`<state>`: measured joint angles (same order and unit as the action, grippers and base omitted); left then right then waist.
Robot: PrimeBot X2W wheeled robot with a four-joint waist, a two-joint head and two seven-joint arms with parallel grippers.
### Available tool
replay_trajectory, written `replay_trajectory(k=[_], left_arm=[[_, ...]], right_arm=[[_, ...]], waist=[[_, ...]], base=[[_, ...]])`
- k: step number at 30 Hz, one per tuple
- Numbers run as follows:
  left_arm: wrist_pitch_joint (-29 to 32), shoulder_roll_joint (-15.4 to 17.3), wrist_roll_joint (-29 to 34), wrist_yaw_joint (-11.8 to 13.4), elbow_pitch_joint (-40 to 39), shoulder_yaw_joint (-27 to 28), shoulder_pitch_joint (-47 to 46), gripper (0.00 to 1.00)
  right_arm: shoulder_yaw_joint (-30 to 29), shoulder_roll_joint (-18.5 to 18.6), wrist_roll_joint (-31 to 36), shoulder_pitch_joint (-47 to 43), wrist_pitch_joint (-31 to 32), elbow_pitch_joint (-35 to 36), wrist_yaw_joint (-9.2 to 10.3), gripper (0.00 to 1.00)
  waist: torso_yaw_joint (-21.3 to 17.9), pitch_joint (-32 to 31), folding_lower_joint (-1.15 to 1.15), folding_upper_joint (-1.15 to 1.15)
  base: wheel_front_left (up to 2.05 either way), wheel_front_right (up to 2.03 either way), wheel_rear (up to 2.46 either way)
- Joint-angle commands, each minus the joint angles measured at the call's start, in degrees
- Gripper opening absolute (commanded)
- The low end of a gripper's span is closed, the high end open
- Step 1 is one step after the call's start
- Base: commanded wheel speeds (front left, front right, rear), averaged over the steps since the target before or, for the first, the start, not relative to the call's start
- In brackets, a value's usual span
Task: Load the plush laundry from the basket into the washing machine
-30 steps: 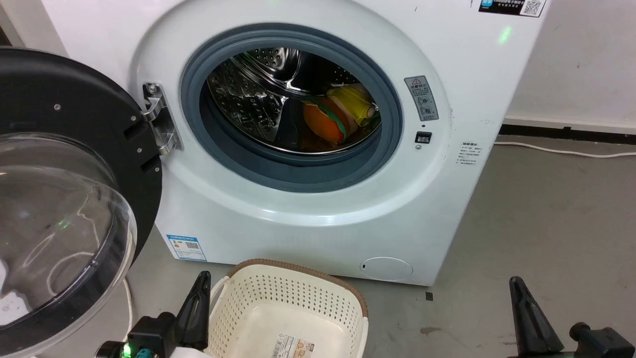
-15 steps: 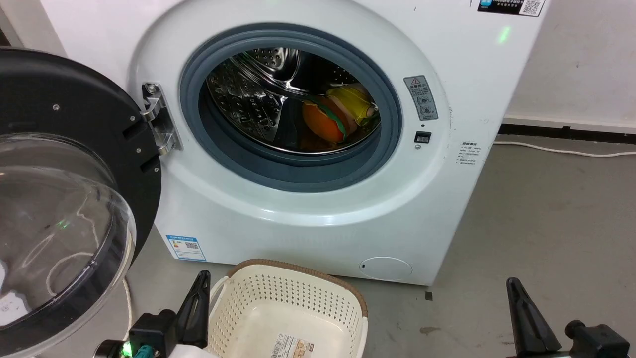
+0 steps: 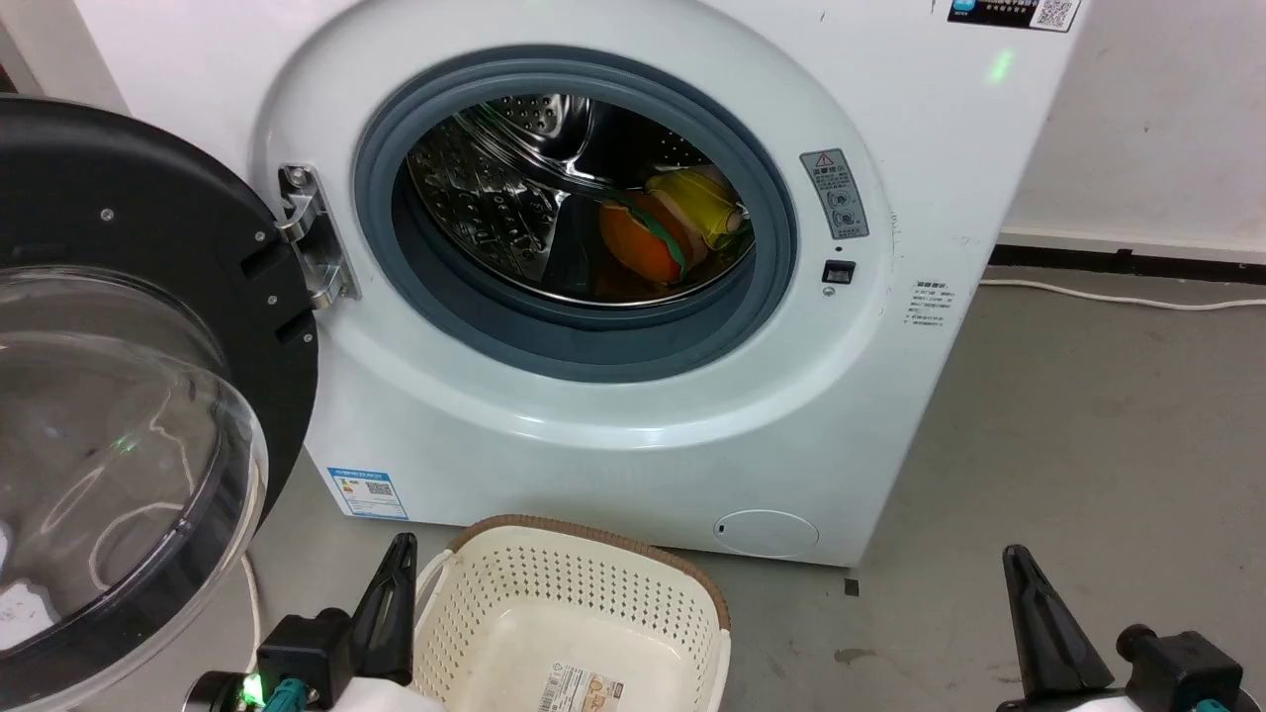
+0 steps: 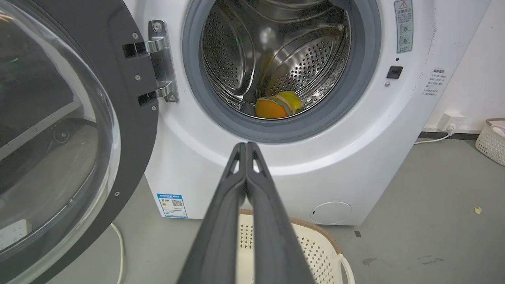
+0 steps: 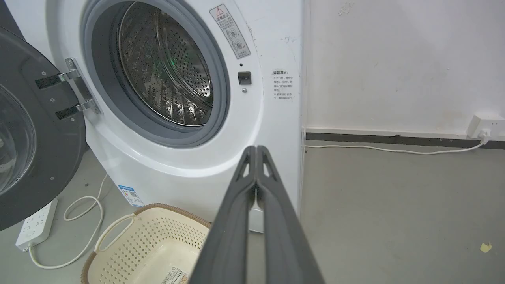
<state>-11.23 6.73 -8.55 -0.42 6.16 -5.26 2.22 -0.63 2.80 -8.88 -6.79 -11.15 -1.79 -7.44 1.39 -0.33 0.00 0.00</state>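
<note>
The plush laundry [image 3: 658, 237] is inside the washing machine [image 3: 613, 445]. It lies at the bottom of the shiny drum [image 3: 495, 198], toward the right side, close behind the grey ring [image 3: 593, 346]. Its orange end points to the front and its yellow end points to the back right, so it lies slanted. The basket [image 3: 593, 539] sits on the floor just in front of the machine. There is no toy in it, just a sticker [image 3: 579, 687] on its bottom. So I think the loading is done.

The left tool [image 4: 245, 146] has its two fingers pressed together and holds nothing. The right tool [image 5: 256, 149] is the same. Both hang low in front of the machine. The toy is up and ahead of them, well apart. The left tool is just beside the basket's left rim. The right tool is off to the right, over bare floor.

The door [image 3: 148, 198] stands wide open on the left, nearer to the left tool. If the door is to be shut next, I think that arm is best placed. It has room on the left, but the basket is close by.
</note>
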Motion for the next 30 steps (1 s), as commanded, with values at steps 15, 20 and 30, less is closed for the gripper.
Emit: replay_trajectory(k=[15, 20, 30], left_arm=[[1.96, -0.67, 1.84, 0.15, -1.25, 0.95, -0.77, 0.0], [2.55, -0.87, 2.26, 0.17, -1.56, 1.22, -0.86, 0.0], [3.72, -1.28, 3.11, 0.2, -2.18, 1.76, -1.04, 0.0]], right_arm=[[0.17, 0.03, 1.89, 1.87, 1.84, 0.47, -0.02, 0.0], [0.2, 0.03, 2.33, 2.18, 2.43, 0.55, -0.02, 0.0], [0.26, 0.04, 3.22, 2.8, 3.61, 0.72, -0.02, 0.0]], waist=[[-0.22, 0.05, 0.0, 0.0], [-0.29, 0.07, 0.0, 0.0], [-0.44, 0.11, 0.0, 0.0]], base=[[0.0, 0.0, 0.0], [0.0, 0.0, 0.0], [0.0, 0.0, 0.0]])
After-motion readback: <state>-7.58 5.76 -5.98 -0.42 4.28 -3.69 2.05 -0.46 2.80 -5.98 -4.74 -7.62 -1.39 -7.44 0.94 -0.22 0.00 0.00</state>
